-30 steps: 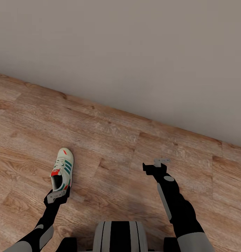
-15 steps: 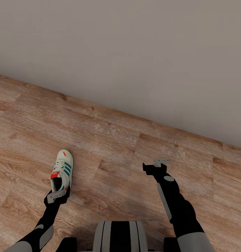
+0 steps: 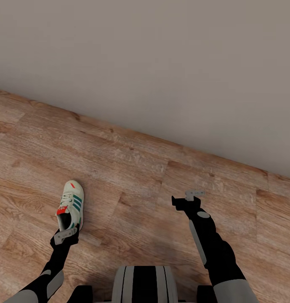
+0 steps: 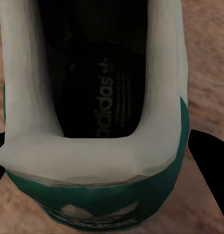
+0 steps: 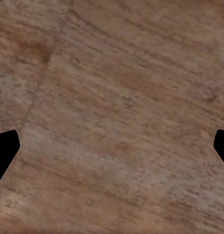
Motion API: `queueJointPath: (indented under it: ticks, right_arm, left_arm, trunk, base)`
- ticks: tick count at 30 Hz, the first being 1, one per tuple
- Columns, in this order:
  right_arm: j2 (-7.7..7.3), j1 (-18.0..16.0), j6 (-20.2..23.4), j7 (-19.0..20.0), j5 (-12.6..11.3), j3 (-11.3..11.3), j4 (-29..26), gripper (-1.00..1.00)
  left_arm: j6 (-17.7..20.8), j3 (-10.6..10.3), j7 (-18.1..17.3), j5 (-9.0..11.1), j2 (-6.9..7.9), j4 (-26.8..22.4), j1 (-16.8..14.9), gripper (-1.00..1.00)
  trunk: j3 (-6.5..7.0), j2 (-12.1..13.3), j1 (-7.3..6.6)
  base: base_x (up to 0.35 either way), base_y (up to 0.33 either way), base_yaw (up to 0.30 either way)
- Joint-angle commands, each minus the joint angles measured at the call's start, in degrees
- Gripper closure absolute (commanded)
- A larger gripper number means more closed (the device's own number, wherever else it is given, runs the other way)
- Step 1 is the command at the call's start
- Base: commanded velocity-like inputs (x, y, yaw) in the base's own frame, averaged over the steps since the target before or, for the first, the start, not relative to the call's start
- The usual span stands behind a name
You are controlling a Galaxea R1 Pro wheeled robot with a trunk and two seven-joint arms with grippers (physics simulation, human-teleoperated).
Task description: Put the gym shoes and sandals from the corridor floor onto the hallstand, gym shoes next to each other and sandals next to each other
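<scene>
One cream-white gym shoe (image 3: 70, 205) with green stripes and a red tongue tab is over the corridor floor (image 3: 132, 168), toe pointing towards the wall. My left gripper (image 3: 65, 232) is shut on its heel. In the left wrist view the green heel (image 4: 97, 195) and dark insole sit between the black fingers (image 4: 209, 151). My right gripper (image 3: 194, 195) hangs open over bare planks, its fingertips (image 5: 4, 148) far apart with nothing between them. The sandals and the hallstand are out of view.
A plain grey wall (image 3: 161, 63) meets the floor along a slanting line across the head view. Wood planks stretch between the two arms and to the right. My base (image 3: 145, 284) shows at the lower edge.
The left gripper and the gym shoe have shifted together a little to the left. The right arm has not moved.
</scene>
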Motion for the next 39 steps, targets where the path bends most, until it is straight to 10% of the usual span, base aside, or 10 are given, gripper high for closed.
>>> queueJointPath:
  ticks: [1, 12, 32, 39]
  right_arm:
    - [0.00, -0.02, 0.37, -0.14, 0.41, 0.08, -0.07, -1.00]
    - [0.00, -0.02, 0.39, -0.14, 0.40, 0.08, -0.07, -1.00]
    - [0.00, -0.02, 0.31, 0.02, 0.35, 0.11, 0.06, -1.00]
    - [0.00, -0.02, 0.29, 0.04, 0.34, 0.15, 0.10, -1.00]
  left_arm:
    - [-0.17, -0.28, -0.27, 0.56, 0.03, 0.05, -0.05, 1.00]
    - [-0.20, -0.20, -0.27, 0.56, 0.03, 0.05, -0.03, 1.00]
    - [0.13, -0.23, -0.27, 0.56, 1.36, -3.06, -0.08, 1.00]
    - [8.11, -0.20, -0.25, 0.51, 3.00, -3.69, -0.08, 1.00]
  trunk:
    - [-0.03, -0.01, -0.01]
    - [-0.03, -0.01, -0.01]
    - [4.40, 0.26, -0.52]
    - [5.95, 0.35, -0.70]
  base:
    - [0.000, 0.000, 0.000]
    - [0.000, 0.000, 0.000]
    - [0.000, 0.000, 0.000]
    - [0.000, 0.000, 0.000]
